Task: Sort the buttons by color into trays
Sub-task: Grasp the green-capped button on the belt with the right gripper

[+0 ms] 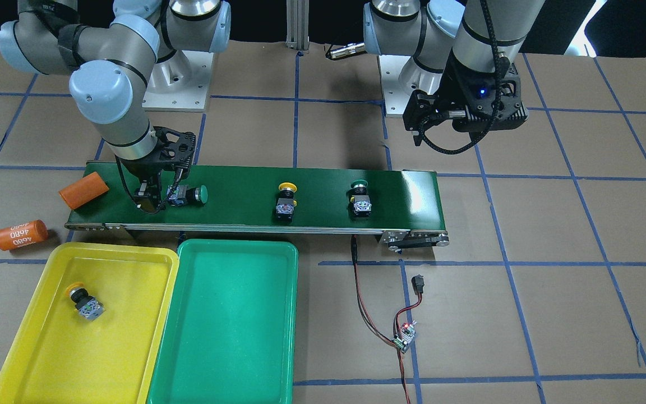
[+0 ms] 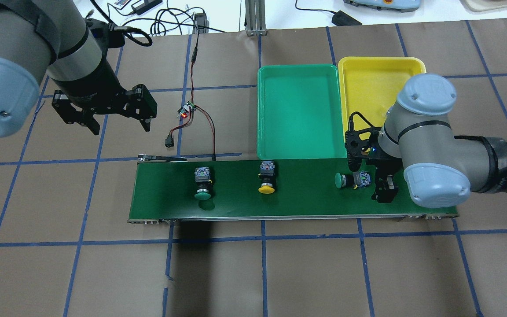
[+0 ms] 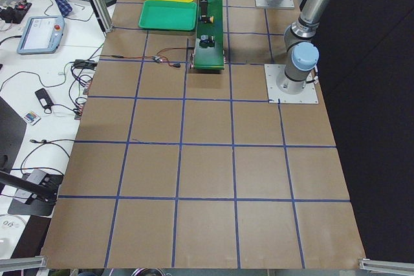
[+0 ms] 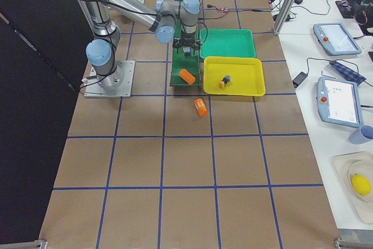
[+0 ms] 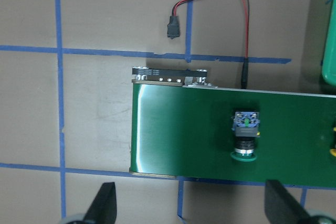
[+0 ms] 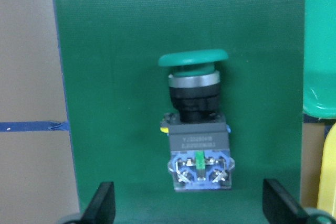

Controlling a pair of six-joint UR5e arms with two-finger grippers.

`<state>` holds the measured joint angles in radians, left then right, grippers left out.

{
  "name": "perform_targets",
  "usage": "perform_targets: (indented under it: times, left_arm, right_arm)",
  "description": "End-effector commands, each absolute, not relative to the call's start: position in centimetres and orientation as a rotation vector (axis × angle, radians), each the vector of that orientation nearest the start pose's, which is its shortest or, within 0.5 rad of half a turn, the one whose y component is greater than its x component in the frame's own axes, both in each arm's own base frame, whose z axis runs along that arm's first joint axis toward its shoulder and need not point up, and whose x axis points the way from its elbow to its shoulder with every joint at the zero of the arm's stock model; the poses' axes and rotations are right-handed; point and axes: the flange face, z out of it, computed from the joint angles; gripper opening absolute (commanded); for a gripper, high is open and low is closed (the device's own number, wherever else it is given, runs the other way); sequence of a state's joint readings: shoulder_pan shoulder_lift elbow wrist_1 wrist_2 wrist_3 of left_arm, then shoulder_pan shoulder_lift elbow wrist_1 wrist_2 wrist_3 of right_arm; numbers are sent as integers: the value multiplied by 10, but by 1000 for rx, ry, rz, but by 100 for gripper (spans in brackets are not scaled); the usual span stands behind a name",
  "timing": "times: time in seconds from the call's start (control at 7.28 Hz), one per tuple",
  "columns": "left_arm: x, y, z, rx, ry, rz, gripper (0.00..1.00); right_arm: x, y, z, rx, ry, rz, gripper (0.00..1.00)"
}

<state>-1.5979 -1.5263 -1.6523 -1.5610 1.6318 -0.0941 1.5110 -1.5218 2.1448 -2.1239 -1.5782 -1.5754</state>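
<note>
Right hand (image 6: 191,206), open over sideways-lying green button (image 6: 198,129) on conveyor belt (image 6: 131,51); off-centre closure could roll it away.

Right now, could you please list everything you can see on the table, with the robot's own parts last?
green buttons: 2, green caps, both on the belt, one at the right gripper
yellow buttons: 2, yellow caps, one mid-belt, one in the yellow tray
yellow tray: 1, yellow, beside the belt
green tray: 1, green, touching the yellow tray
conveyor belt: 1, dark green, mid-table
orange cylinders: 2, orange, one on the belt's end, one on the table
circuit board: 1, red and black wires, on the table
table: 1, brown, blue grid
left gripper: 1, black, open, above the table
right gripper: 1, black, open, over the belt
</note>
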Motion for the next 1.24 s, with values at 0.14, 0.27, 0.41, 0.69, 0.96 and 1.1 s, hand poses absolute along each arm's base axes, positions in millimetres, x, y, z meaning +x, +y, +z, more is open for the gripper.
perform_targets:
  times: [0.14, 0.27, 0.41, 0.69, 0.96, 1.1]
  left_arm:
    - [-141, -465, 472, -99, 3086, 16, 100]
    - [-141, -465, 472, -94, 3084, 12, 100]
    - [-141, -465, 472, -97, 3084, 9, 100]
    - [-140, -463, 472, -94, 3075, 11, 100]
    - [-141, -464, 474, -101, 3083, 4, 100]
    - [-141, -463, 473, -94, 3083, 7, 100]
  right_arm:
    - [107, -441, 247, -2131, 2238, 84, 79]
    - [106, -441, 246, -2136, 2236, 88, 52]
    - [106, -440, 246, -2134, 2237, 90, 23]
    - [106, -443, 250, -2132, 2252, 77, 7]
    - [106, -453, 255, -2119, 2326, 12, 1]
    - [107, -470, 265, -2126, 2364, -46, 1]
